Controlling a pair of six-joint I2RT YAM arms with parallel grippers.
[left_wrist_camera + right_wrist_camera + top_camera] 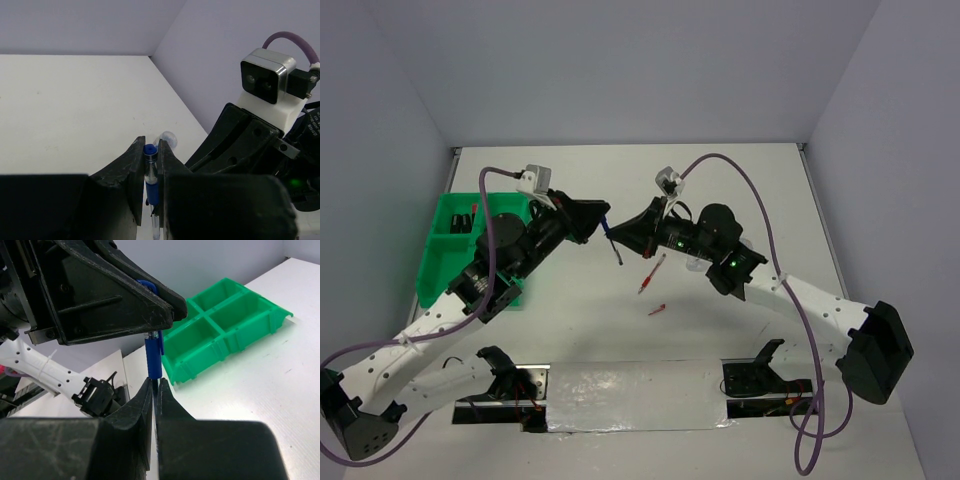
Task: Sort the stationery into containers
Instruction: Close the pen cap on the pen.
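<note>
The left gripper, matte black jaws barely parted, clamps the slim blue pen at lower centre. The right gripper, fully closed, pinches its middle. A glossy green tray with four compartments lies upper right.

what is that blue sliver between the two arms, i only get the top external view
observer: a thin blue plastic pen, clamped between the left fingers with its blue cap at their tips.
operator: does the right arm have it too
observer: the right fingers are shut, and the pen's middle sits right at their tips; i can't confirm a pinch.
operator: anything behind it
observer: a small translucent round roll shows just beyond the pen's cap.
</note>
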